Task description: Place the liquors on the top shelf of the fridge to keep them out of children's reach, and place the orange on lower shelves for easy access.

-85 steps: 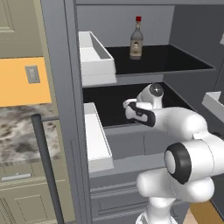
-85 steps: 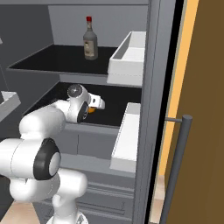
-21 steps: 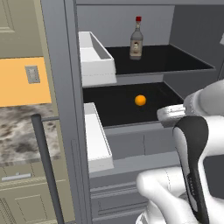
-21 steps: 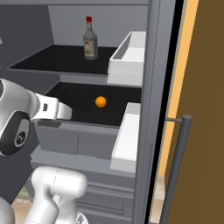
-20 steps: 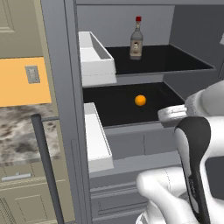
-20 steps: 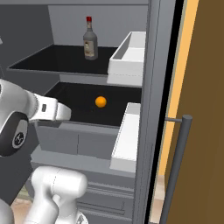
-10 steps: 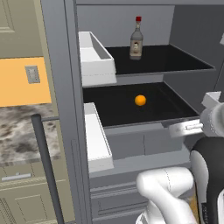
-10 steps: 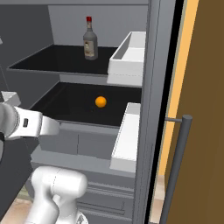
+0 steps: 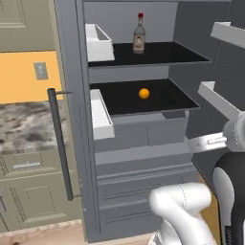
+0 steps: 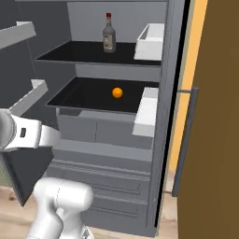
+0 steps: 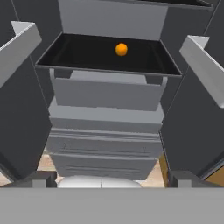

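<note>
- While the fridge (image 9: pixel 143 158) stands open, one bottle (image 9: pixel 139 34) sits upright mid top shelf (image 9: pixel 167 53).
- Orange (image 9: pixel 144 93) rests mid lower shelf (image 9: pixel 162 101).
- Gripper (image 11: pixel 112 179) jaws wide apart, empty.

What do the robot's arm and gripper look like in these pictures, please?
The arm is made of glossy white, rounded segments, with a dark band at a joint at the right edge of the left base view. The gripper has two small dark grey, blocky finger tips.

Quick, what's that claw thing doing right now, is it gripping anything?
Gripper: open and empty, pulled back in front of the fridge; the orange lies on the lower shelf, apart from it.
</note>
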